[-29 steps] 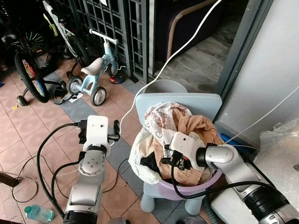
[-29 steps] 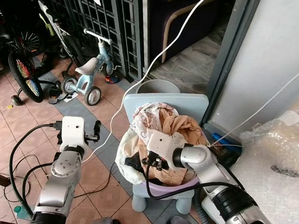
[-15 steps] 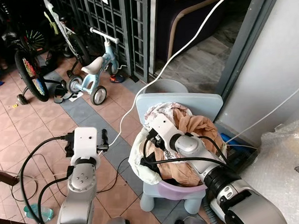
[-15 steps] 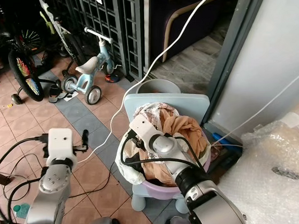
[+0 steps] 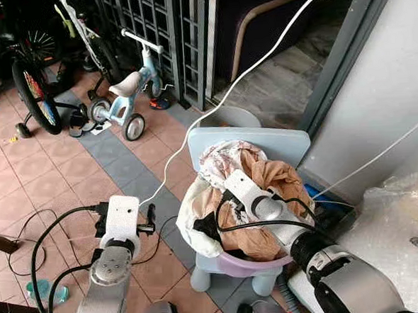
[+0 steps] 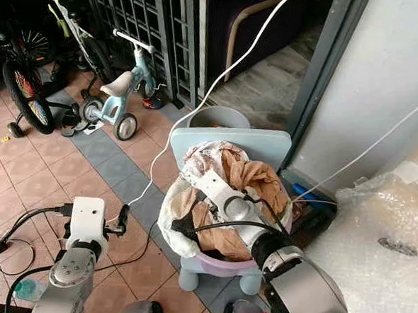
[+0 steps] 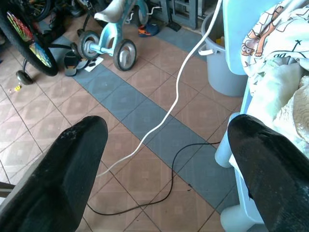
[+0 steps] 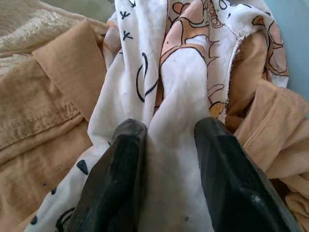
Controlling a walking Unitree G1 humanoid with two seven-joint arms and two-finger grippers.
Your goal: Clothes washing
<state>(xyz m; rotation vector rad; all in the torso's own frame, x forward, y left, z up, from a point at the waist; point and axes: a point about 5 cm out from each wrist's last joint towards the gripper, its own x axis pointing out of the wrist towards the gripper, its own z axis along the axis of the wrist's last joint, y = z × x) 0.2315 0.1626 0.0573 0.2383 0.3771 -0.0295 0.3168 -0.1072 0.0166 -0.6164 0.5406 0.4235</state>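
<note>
A heap of clothes fills a purple basin (image 5: 237,262) that stands on a light blue child's chair (image 5: 265,140). On top lie a white patterned cloth (image 5: 219,156) and a tan garment (image 5: 278,177). My right gripper (image 5: 224,191) reaches into the heap from the front. In the right wrist view its two black fingers (image 8: 120,159) stand open on either side of a ridge of the white patterned cloth (image 8: 176,87). My left gripper (image 7: 166,130) hangs open over the tiled floor, left of the chair, with nothing between its fingers.
A white cable (image 5: 260,57) runs from the floor over the chair's left side to the upper right. A grey bucket (image 5: 231,116) stands behind the chair. A child's balance bike (image 5: 127,97), a bicycle (image 5: 31,89) and a metal grille (image 5: 165,24) are far left. Bubble wrap (image 5: 405,222) lies right.
My right gripper has moved from the front of the heap down to the patterned cloth. The left arm has sunk lower and further left. The camera has shifted a little.
</note>
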